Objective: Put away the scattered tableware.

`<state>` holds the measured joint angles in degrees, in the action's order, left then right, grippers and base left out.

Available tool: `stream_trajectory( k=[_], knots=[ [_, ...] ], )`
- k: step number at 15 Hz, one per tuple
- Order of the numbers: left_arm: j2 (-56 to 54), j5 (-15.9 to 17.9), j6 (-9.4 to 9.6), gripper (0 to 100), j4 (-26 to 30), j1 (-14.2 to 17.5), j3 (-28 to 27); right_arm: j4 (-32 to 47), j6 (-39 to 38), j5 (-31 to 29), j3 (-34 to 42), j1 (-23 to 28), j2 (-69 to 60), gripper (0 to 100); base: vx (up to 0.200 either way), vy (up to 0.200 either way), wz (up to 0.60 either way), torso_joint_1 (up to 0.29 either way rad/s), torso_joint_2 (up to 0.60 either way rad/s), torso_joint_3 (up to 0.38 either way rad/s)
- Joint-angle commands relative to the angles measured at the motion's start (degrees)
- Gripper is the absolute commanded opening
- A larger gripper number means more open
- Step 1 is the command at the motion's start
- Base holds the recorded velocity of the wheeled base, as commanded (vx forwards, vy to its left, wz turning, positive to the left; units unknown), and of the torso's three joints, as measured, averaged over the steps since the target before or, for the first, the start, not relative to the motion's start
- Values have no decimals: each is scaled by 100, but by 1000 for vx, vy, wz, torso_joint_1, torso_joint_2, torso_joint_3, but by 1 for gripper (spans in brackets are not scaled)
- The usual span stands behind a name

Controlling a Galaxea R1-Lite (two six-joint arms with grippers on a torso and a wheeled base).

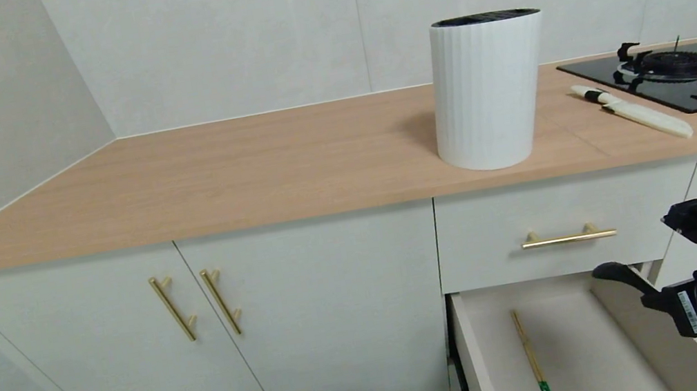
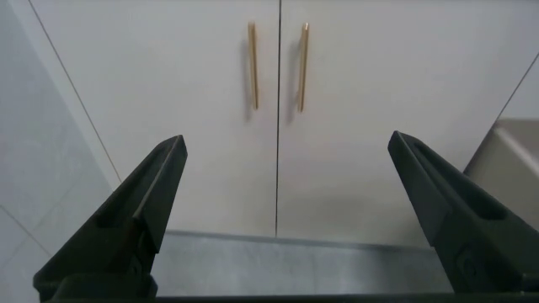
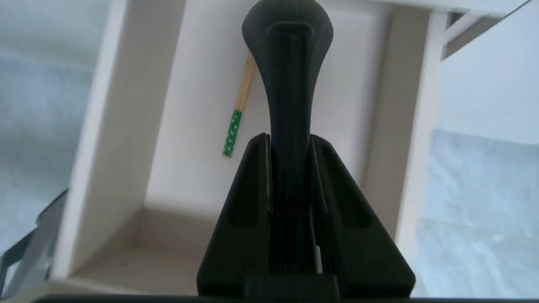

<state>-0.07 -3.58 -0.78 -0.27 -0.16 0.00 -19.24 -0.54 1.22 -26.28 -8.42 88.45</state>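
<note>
A pair of wooden chopsticks [image 1: 532, 362] with green ends lies inside the open lower drawer [image 1: 471, 358]. On the wooden counter, a white knife [image 1: 633, 110] rests between the white ribbed utensil holder [image 1: 489, 93] and the stove. My right gripper [image 1: 609, 271] is shut on a black utensil, over the drawer's right side. From the right wrist, that gripper [image 3: 287, 29] points into the drawer [image 3: 101, 151], with the chopsticks [image 3: 237, 111] just beside its tip. My left gripper [image 2: 286, 141] is open and empty, low down facing the cabinet doors.
A black gas stove [image 1: 685, 71] sits at the counter's right end. A shut drawer with a gold handle [image 1: 568, 236] is above the open one. Two cabinet doors with gold handles [image 1: 198, 304] [image 2: 278, 67] stand to the left. Tiled walls bound the counter behind and left.
</note>
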Motion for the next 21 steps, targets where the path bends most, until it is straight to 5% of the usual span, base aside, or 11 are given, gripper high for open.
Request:
stream_trajectory(
  k=[1, 10, 15, 21],
  knots=[
    [7, -2, -1, 100, 0, -2, 0, -80, 1, 1, 79, 7, 242, 0, 0, 0, 0, -168, 461, 305],
    [7, -2, -1, 100, 0, -2, 0, -511, -34, -8, 88, 16, 682, 0, 0, 0, 0, -93, 321, 220],
    [7, -2, -1, 100, 0, 7, 0, -1838, -351, -16, 308, -142, 2220, 0, 0, 0, 0, 0, 0, 0],
    [7, -2, -1, 100, 0, -2, 0, -4413, -562, -447, 589, -212, 4382, 0, 0, 0, 0, 0, 0, 0]
  ],
)
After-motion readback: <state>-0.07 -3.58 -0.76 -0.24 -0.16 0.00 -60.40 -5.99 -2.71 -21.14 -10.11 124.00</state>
